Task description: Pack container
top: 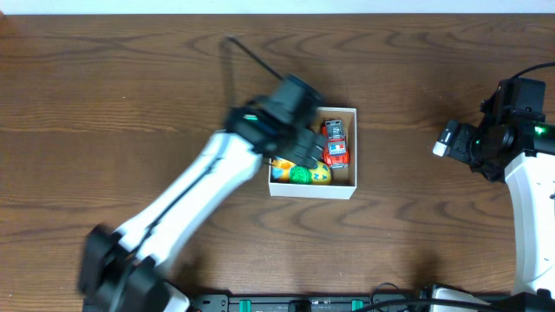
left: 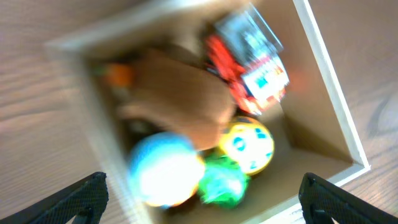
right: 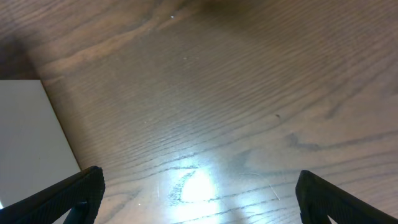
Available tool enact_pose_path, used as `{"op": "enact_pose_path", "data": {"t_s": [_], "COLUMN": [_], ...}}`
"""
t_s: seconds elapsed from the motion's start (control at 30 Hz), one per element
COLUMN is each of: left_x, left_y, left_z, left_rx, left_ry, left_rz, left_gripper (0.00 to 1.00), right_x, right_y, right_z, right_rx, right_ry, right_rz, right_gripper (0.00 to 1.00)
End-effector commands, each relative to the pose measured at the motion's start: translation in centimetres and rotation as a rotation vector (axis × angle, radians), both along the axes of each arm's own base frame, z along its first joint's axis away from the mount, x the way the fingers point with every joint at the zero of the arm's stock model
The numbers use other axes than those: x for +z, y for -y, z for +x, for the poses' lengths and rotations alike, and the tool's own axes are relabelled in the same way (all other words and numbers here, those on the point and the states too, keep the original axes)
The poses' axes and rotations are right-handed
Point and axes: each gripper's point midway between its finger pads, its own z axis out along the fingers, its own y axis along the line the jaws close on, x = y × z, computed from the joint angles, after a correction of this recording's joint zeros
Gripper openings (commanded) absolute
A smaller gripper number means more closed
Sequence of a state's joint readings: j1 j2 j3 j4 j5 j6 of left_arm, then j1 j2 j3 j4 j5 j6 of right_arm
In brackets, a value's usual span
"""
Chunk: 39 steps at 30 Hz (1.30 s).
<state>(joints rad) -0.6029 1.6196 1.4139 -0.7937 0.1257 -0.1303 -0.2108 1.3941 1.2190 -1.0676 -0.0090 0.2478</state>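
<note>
Container (top: pixel 329 191): mid-desk (top: pixel 130 87), holding car (top: pixel 336 143) and balls (top: pixel 299 173). Left hand (top: pixel 299 147): spread wide, empty, over it. Right hand (top: pixel 453 140): spread, empty, well apart. Step, judged: withdrawing. Next: swing away, already above the walls.

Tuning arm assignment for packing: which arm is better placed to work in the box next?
Left, probably. The left tool, open, hangs directly over the container, toys in its wrist view. The right tool sits far off near the right edge of the table.
</note>
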Motion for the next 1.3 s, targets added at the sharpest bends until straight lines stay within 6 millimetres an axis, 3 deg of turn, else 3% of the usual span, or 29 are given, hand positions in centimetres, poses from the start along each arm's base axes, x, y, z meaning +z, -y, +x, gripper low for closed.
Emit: {"op": "enact_pose_path", "data": {"t_s": [0.0, 0.17, 0.33, 0.5, 0.67, 0.83, 1.03, 1.17, 1.27], "left_x": [5.0, 7.9, 7.6, 7.0, 7.0, 9.1, 12.3, 11.9, 10.5], "left_y": [-5.9, -14.5, -21.2, -23.9, -24.2, -24.1, -24.0, -24.0, -23.9], "left_z": [1.6, 2.3, 2.7, 3.2, 3.1, 1.2, -3.5, -7.7, -10.6], "left_rx": [0.153, 0.381, 0.573, 0.65, 0.657, 0.646, 0.634, 0.635, 0.645], "left_ry": [0.121, 0.172, 0.146, 0.132, 0.132, 0.18, 0.321, 0.393, 0.429], "left_rz": [-0.017, -0.016, 0.005, 0.016, 0.017, 0.009, -0.027, -0.05, -0.07], "left_gripper": [0.98, 0.98, 0.98, 0.98, 0.98, 0.98, 0.98, 0.98, 0.98], "right_x": [-0.3, -0.1, 0.9, 3.1, 4.6, 6.6, 11.4, 12.7, 11.4], "right_y": [-1.3, -3.9, -7.1, -8.4, -8.3, -7.7, -6.1, -6.2, -6.4], "right_z": [0.2, 1.2, 3.6, 7.3, 8.9, 6.7, 1.1, -3.1, -6.3], "right_rx": [0.07, 0.171, 0.274, 0.304, 0.331, 0.253, 0.142, 0.146, 0.162], "right_ry": [-0.003, 0.022, 0.125, 0.301, 0.39, 0.404, 0.514, 0.622, 0.668], "right_rz": [0.011, 0.001, -0.014, -0.038, -0.07, -0.059, -0.104, -0.117, -0.11], "right_gripper": [0.99, 0.99, 0.99, 0.99, 0.99, 0.99, 0.99, 0.99, 0.99]}}
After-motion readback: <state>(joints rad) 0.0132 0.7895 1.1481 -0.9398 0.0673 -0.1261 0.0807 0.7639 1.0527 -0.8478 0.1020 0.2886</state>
